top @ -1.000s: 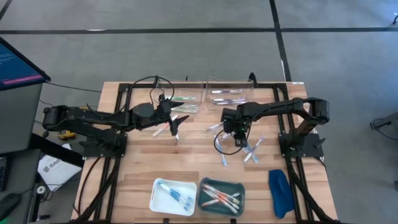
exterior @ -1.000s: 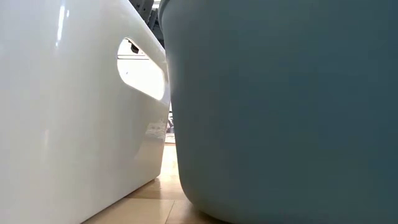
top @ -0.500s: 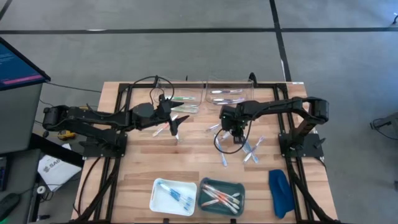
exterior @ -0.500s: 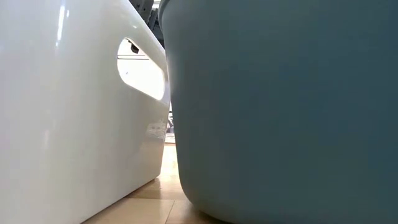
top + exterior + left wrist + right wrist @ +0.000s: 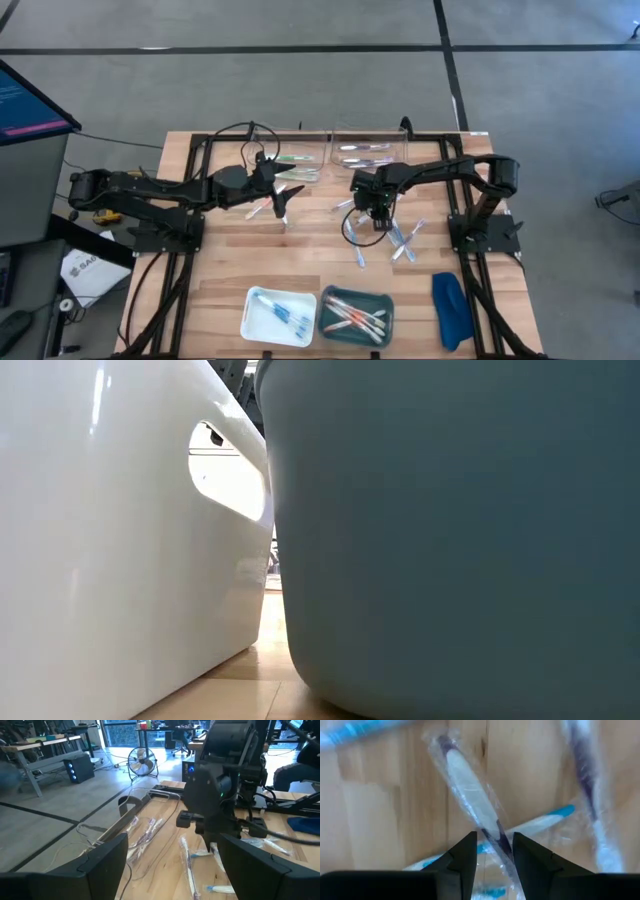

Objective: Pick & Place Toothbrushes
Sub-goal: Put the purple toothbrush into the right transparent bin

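Several wrapped toothbrushes (image 5: 403, 243) lie loose on the wooden table right of centre. My right gripper (image 5: 374, 216) points down over them and is open. One finger stands on each side of a clear-wrapped white and dark toothbrush (image 5: 465, 785), which lies on the table across a blue one (image 5: 540, 822). The left wrist view shows that gripper (image 5: 210, 845) low over the brushes. My left gripper (image 5: 172, 870) hangs wide open above the table left of centre (image 5: 283, 203), with nothing between its fingers.
Two clear trays (image 5: 365, 150) (image 5: 295, 165) with toothbrushes stand at the far edge. A white tray (image 5: 250, 310) and a teal tray (image 5: 322, 310) at the near edge hold more; their walls fill the low view. A dark-blue oblong object (image 5: 450, 310) lies near right.
My right gripper has sunk toward the loose toothbrushes and shifted a little toward the table's left edge. My left arm has kept still.
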Robot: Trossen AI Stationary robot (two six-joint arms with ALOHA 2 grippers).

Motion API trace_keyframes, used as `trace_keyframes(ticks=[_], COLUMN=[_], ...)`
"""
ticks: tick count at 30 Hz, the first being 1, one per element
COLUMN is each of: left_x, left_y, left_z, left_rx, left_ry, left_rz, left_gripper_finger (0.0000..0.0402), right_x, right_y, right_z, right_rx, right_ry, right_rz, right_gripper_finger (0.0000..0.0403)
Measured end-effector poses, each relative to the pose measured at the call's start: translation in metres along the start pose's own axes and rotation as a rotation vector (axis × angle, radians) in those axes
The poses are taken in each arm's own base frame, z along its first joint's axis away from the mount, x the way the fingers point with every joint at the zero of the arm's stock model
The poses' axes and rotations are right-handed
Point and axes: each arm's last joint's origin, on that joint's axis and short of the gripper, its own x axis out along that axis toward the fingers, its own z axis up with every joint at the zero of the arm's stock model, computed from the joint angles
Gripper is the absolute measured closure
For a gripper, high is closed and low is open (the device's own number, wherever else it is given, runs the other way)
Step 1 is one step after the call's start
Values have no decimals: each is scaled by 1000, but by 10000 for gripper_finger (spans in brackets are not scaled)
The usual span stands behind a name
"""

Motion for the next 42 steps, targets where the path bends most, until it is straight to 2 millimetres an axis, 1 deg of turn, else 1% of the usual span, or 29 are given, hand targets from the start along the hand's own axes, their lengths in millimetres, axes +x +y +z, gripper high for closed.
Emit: trace_keyframes(ticks=[6, 10, 13, 15, 17, 21, 22, 26, 30, 34, 37, 42], left_x=[0, 0, 0, 0, 0, 0, 0, 0, 0, 0, 0, 0], left_y=[0, 0, 0, 0, 0, 0, 0, 0, 0, 0, 0, 0], left_z=[0, 0, 0, 0, 0, 0, 0, 0, 0, 0, 0, 0], left_rx=[0, 0, 0, 0, 0, 0, 0, 0, 0, 0, 0, -1], left_ry=[1, 0, 0, 0, 0, 0, 0, 0, 0, 0, 0, -1], left_rz=[0, 0, 0, 0, 0, 0, 0, 0, 0, 0, 0, 0], left_gripper_finger=[101, 101, 101, 101, 101, 101, 101, 101, 101, 101, 101, 101], right_x=[15, 16, 13, 8, 4, -6, -9, -16, -27, -45, -66, -112], right_y=[-2, -2, -2, -2, -1, 4, 6, 13, 19, 23, 22, 14], right_z=[3, 3, 3, 3, 2, 1, 1, 2, 1, 1, 6, 22], right_rx=[3, 7, 30, 41, 57, 46, 40, 41, 23, 13, 9, -58], right_ry=[40, 41, 25, 4, -10, -35, -42, -66, -91, -139, -178, -280], right_rz=[13, 13, 7, 0, -6, -9, -10, -13, -17, -27, -37, -106], right_gripper_finger=[284, 286, 295, 308, 328, 386, 391, 381, 395, 393, 398, 398])
